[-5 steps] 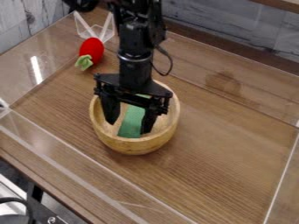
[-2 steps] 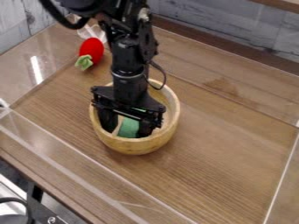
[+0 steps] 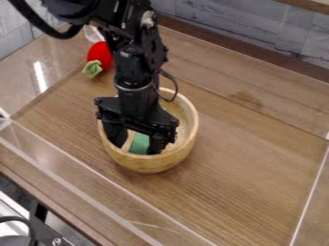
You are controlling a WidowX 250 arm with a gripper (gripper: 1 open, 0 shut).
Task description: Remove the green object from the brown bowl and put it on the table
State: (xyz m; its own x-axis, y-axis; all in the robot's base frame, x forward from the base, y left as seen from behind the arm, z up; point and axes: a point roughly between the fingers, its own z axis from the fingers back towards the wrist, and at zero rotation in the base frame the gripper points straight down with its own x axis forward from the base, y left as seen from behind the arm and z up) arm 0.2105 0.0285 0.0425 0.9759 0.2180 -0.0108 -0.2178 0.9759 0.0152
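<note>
Since the earlier frame the arm has sunk lower into the brown bowl [image 3: 150, 144] and shifted slightly toward the left of the view. The gripper [image 3: 137, 142] points straight down, its jaws spread wide on either side of the green object [image 3: 138, 143], which lies inside the bowl on the bench [image 3: 244, 173]. A red toy [image 3: 98, 58] lies well apart behind.

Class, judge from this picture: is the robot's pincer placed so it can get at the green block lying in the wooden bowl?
Probably yes. The open pincer points down inside the bowl, its fingers either side of the green block, and nothing lies between them.
</note>
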